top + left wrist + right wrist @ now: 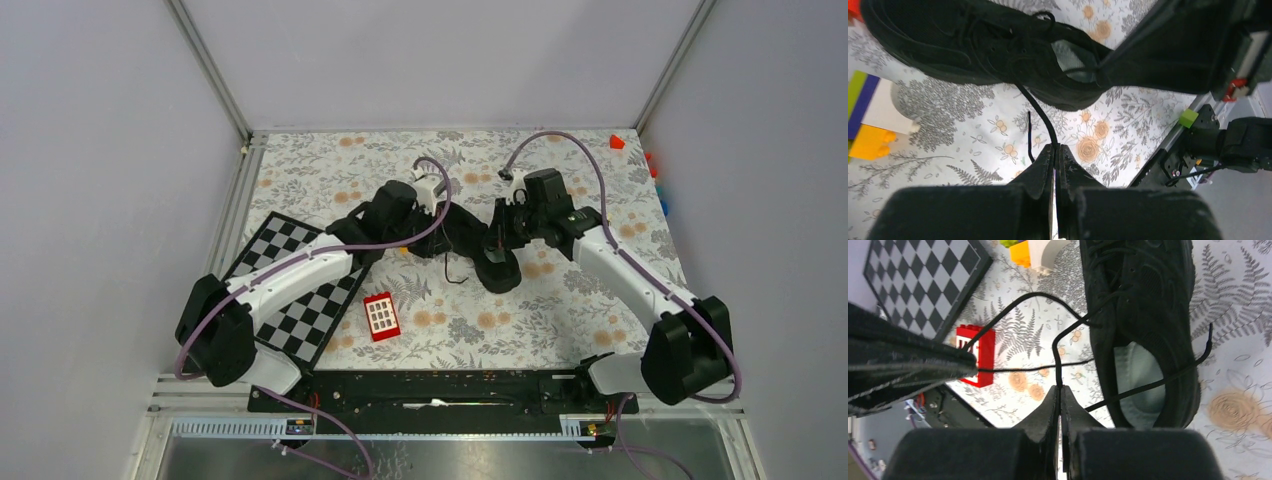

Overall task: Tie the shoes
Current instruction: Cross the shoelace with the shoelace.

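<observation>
- You have the shoe point(973, 45) upright on its sole near the middle of the table point(560, 320), a little toward the far edge, with the pale insole showing through the opening
- Your left gripper point(1055, 147) is clenched on a thin black lace strand point(1040, 112); the strand runs taut from the fingertips up to the shoe's lacing
- Your right gripper point(1060, 389) is likewise clamped tight, on a second strand point(1055, 352); it rises from the tips, bends and goes into the lacing
- The two grippers are near each other beside the shoe, not touching, with lace spanning the gap between them
- A loose stretch of lace point(1148, 385) crosses the shoe opening, its tip past the shoe's far side
- A red block point(381, 316) lies toward the near edge, just beside the checkerboard point(290, 290), which sits along the left edge
- A yellow block point(868, 142) and a white block point(888, 107) rest on the cloth near the shoe's toe end
</observation>
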`<state>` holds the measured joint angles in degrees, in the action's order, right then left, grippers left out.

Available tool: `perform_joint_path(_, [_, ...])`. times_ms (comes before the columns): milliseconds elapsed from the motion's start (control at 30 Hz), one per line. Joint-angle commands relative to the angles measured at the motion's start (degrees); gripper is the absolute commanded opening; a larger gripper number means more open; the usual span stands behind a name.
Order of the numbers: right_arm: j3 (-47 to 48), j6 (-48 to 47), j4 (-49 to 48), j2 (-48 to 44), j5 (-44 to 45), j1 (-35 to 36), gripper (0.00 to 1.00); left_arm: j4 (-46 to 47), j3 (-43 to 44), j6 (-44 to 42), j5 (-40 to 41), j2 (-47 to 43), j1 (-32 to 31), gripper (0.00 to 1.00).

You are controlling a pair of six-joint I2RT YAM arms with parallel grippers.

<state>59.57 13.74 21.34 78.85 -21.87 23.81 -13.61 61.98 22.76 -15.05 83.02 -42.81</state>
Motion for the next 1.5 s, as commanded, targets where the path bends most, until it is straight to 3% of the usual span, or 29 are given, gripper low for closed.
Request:
perform_joint_path(0, [-1.2, 8.2, -0.7, -5.1, -2.0, 0.7, 0.0, 1.5, 4.6, -2.4, -0.7, 0.3, 2.0, 0.0])
perform_joint_path(333, [-1.0, 8.7, 0.3, -11.1, 0.4, 1.1, 0.0, -1.1, 7.7, -6.1, -2.1, 0.4, 5.0, 0.0])
perform_joint_path(800, [13.6, -2.8, 7.8, 10.1, 6.0, 1.1, 0.0, -0.1, 5.0, -3.4, -5.9, 1.4, 4.0, 0.0])
perform_joint_path(1067, [13.8, -1.5, 3.3, 14.5, 9.0, 1.1, 0.0, 0.3, 5.1, -2.7, -6.2, 1.7, 3.2, 0.0])
perform_joint_path(1467, [18.0, -2.1, 3.9, 19.6, 9.0, 1.1, 0.0, 0.8, 4.6, -2.1, -6.1, 1.6, 3.1, 0.0])
